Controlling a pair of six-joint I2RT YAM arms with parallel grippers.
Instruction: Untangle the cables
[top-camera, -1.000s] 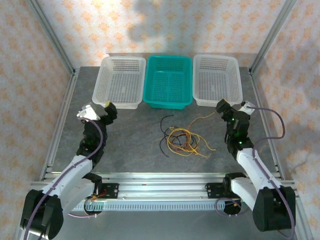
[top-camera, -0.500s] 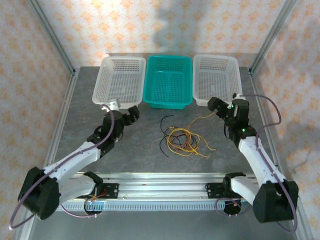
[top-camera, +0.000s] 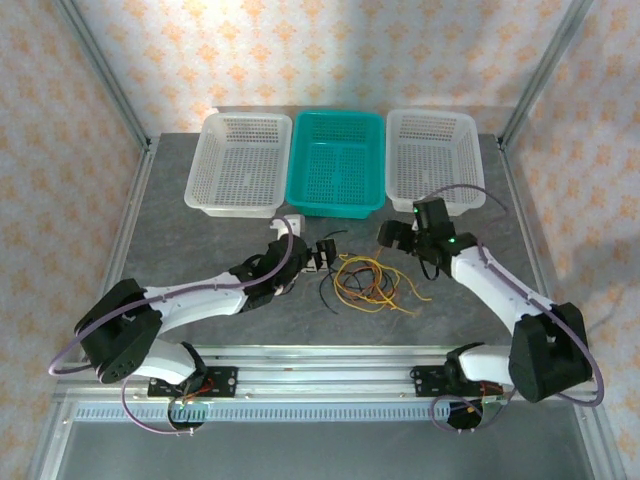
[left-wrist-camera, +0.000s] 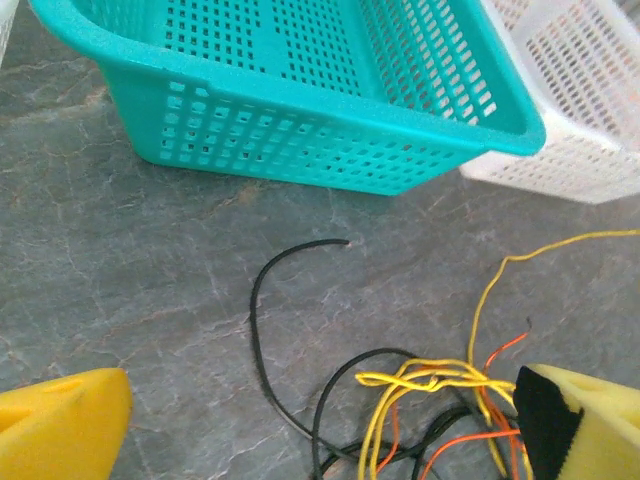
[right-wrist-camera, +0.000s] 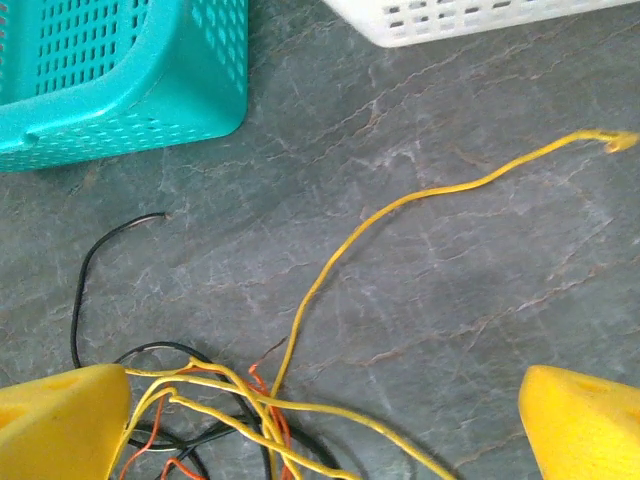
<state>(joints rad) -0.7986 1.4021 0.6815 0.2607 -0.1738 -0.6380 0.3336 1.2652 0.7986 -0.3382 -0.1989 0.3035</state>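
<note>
A tangle of three thin wire cables (top-camera: 368, 282), yellow, orange-brown and black, is lying near the middle of the grey stone-patterned surface (top-camera: 200, 250), in front of a row of baskets. The left end effector (top-camera: 322, 255) is hovering just beside the tangle's left edge, its yellow-padded fingers (left-wrist-camera: 62, 425) standing wide apart and holding nothing. Between them the black cable (left-wrist-camera: 254, 330) is curling outward, its free end pointing toward the teal perforated plastic basket (top-camera: 337, 165), while a short orange-brown wire (left-wrist-camera: 505, 349) is poking up near the right finger.

The right end effector (top-camera: 392, 237) is hanging at the tangle's upper right, likewise spread wide and empty. A long yellow strand (right-wrist-camera: 400, 206) is trailing away to the right across bare surface.

A white perforated plastic basket on the left (top-camera: 240, 165) and a matching white basket on the right (top-camera: 432, 160) are flanking the teal one along the far edge, apart from the cables.
</note>
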